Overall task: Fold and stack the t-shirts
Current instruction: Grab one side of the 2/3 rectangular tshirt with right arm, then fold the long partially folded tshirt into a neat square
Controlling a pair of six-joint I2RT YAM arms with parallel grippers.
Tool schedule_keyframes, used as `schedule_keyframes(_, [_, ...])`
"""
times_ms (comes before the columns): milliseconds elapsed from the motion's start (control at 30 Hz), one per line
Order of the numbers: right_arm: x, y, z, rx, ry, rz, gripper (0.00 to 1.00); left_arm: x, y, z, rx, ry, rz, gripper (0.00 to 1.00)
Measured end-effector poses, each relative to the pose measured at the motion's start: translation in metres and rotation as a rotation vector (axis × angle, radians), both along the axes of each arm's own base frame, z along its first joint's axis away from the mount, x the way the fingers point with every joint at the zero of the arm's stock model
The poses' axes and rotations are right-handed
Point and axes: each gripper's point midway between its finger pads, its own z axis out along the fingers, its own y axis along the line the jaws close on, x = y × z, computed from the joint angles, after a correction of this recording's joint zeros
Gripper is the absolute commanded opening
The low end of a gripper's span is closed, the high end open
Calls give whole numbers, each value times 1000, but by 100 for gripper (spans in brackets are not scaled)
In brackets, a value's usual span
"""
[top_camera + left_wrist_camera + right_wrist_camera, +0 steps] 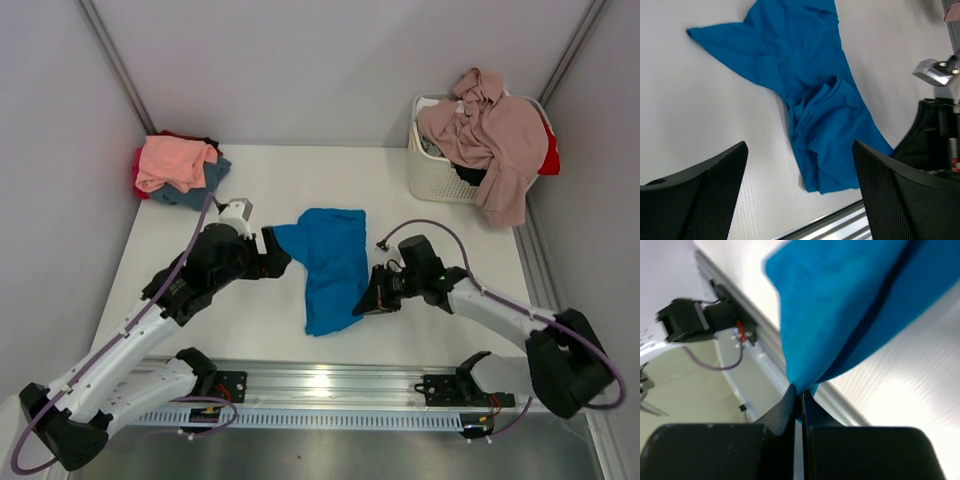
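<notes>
A bright blue t-shirt [330,262] lies crumpled lengthwise in the middle of the table, also seen in the left wrist view [810,95] and the right wrist view [850,305]. My right gripper [362,305] is shut on the blue t-shirt's near right edge; the cloth is pinched between its closed jaws [800,390]. My left gripper [283,262] stands open beside the shirt's upper left corner, its fingers [715,195] spread wide above the bare table with nothing between them. Folded t-shirts [178,165], salmon pink on top, are stacked at the back left.
A white slatted basket [432,170] at the back right holds a dusty pink shirt [497,135] hanging over its rim, with red and dark cloth under it. Grey walls enclose the table. A metal rail [330,380] runs along the near edge.
</notes>
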Motion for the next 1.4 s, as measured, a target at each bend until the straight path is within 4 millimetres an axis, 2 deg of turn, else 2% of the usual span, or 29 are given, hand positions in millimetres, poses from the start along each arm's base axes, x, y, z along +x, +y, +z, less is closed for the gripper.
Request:
schedule_keyframes(100, [-13, -6, 29, 49, -22, 4, 0, 2, 1, 0, 12, 0, 2, 89])
schedule_keyframes(167, [-18, -10, 40, 60, -27, 2, 0, 3, 1, -3, 20, 9, 2, 89])
schedule_keyframes(233, [-17, -14, 45, 54, -19, -13, 0, 4, 0, -7, 27, 19, 3, 89])
schedule_keyframes(333, [-4, -20, 56, 56, -29, -53, 0, 5, -1, -10, 35, 30, 3, 89])
schedule_keyframes(433, [18, -21, 75, 83, -80, -91, 0, 6, -1, -13, 40, 37, 3, 89])
schedule_keyframes(567, [60, -17, 98, 129, -154, -142, 0, 6, -1, -14, 41, 41, 3, 89])
schedule_keyframes(733, [112, -13, 109, 164, -202, -192, 0, 7, -2, -13, 39, 39, 3, 89])
schedule_keyframes(900, [176, -10, 122, 220, -256, -242, 0, 8, -3, -13, 35, 37, 4, 89])
schedule_keyframes(1000, [215, -16, 117, 239, -268, -300, 0, 9, -4, -14, 34, 40, 3, 89])
schedule_keyframes(1100, [247, -20, 104, 243, -267, -339, 1, 9, -5, -17, 38, 50, -1, 89])
schedule_keyframes(1167, [268, -16, 93, 247, -262, -345, 9, 10, -5, -19, 42, 57, -2, 89])
schedule_keyframes(1200, [279, -13, 86, 251, -261, -344, 18, 10, -6, -20, 44, 59, -2, 89])
schedule_keyframes(1233, [288, -10, 77, 254, -258, -345, 19, 10, -6, -20, 44, 61, -3, 89])
schedule_keyframes(1400, [305, 1, 23, 226, -178, -335, 28, 9, -7, -20, 41, 64, -10, 89])
